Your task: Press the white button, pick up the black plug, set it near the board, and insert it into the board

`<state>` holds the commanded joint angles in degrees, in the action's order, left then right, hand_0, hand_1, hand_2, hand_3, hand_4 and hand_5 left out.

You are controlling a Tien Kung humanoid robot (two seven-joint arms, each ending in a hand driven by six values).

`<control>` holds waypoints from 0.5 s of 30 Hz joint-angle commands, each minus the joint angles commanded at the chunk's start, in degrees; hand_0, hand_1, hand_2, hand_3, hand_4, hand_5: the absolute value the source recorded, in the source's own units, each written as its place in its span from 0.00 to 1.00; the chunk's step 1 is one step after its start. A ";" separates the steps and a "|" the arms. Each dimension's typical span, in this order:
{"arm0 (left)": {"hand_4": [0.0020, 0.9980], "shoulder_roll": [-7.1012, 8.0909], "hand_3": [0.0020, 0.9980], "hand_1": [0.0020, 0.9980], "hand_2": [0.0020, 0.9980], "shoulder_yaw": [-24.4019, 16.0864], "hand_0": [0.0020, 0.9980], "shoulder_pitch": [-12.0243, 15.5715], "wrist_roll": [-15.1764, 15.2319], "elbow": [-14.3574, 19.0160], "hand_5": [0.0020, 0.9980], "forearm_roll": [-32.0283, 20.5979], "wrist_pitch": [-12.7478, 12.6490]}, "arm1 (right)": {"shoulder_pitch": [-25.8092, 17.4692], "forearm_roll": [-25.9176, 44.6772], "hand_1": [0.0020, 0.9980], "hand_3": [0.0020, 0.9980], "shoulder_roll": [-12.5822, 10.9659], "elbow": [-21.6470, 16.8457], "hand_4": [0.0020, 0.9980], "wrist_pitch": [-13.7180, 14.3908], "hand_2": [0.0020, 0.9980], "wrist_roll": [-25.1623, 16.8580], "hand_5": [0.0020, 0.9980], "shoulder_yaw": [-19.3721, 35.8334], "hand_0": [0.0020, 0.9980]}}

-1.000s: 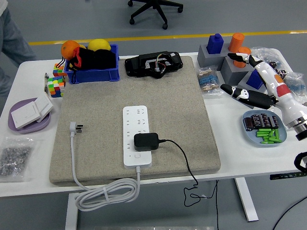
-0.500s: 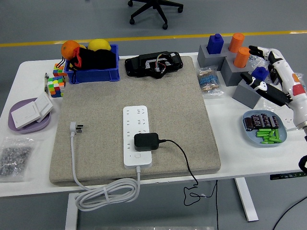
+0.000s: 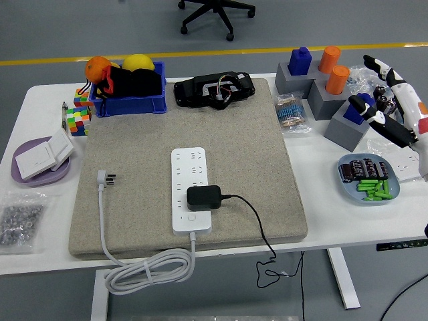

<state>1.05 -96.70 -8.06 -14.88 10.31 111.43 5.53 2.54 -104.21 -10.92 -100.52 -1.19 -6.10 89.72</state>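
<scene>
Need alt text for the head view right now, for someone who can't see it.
A black plug sits in a white power strip on a grey mat, and the robot's right hand hovers open at the table's far right edge, holding nothing.

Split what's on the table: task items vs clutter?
Task items:
- power strip with white button
- black plug, seated in the strip
- right hand, at the right edge, open

Clutter:
- blue bin
- cube puzzles
- purple plate
- block stands
- battery dish
- screw bag
</scene>
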 joint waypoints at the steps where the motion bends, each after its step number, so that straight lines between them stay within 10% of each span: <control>1: 0.56 0.04 0.77 0.74 0.70 0.04 0.79 -0.03 0.03 0.00 0.48 -0.12 -0.01 | -0.22 -0.35 0.98 0.97 -0.06 -0.26 1.00 -0.45 0.95 -0.41 0.97 0.61 1.00; 15: 0.56 0.69 0.77 0.74 0.71 -1.98 0.79 1.81 -0.04 0.00 0.48 1.45 -0.15 | -5.33 -0.94 0.90 0.83 -0.40 -1.41 1.00 1.79 0.87 -8.18 0.90 5.33 0.97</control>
<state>1.74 -98.68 -6.25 -14.92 10.31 112.87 5.39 -2.79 -105.15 -11.32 -101.93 0.60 -14.27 95.05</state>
